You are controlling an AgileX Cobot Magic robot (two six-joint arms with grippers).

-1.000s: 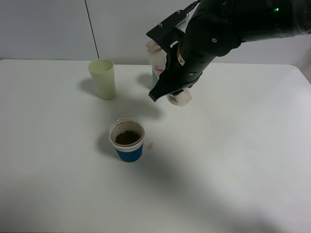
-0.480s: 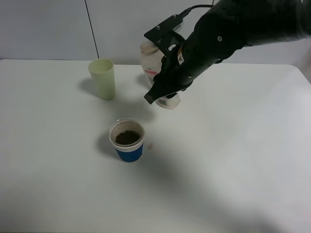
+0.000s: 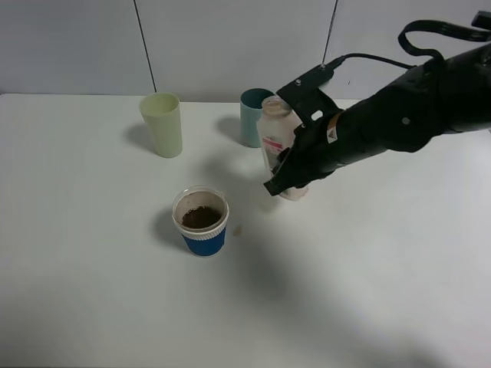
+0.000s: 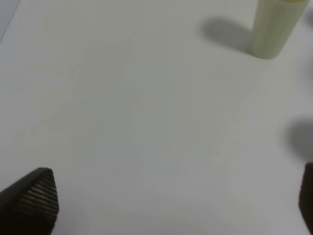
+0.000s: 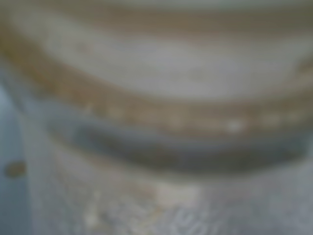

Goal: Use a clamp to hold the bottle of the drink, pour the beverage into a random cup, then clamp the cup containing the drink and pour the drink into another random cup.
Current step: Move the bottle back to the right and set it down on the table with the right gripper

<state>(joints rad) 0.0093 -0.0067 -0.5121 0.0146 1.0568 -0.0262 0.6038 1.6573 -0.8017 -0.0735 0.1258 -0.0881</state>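
Note:
My right gripper point(image 3: 285, 178) is shut on the bottle point(image 3: 278, 136), which stands upright with its base at or just above the table, right of the blue-banded cup point(image 3: 202, 231). That cup holds the dark brown beverage point(image 3: 201, 217). The pale yellow-green tumbler point(image 3: 162, 124) stands at the back left; the left wrist view shows the tumbler point(image 4: 276, 27) as well. My left gripper point(image 4: 168, 205) is open over bare table, with nothing between its fingers. The right wrist view is filled by a blurred close-up of the bottle point(image 5: 156, 117).
A teal cup point(image 3: 251, 116) stands just behind the bottle, near the wall. A small brown spot point(image 3: 238, 228) lies on the white table point(image 3: 368, 291) beside the blue-banded cup.
My right arm has swung right and down from the back of the table. The bottle has gone from tilted and raised to upright and low.

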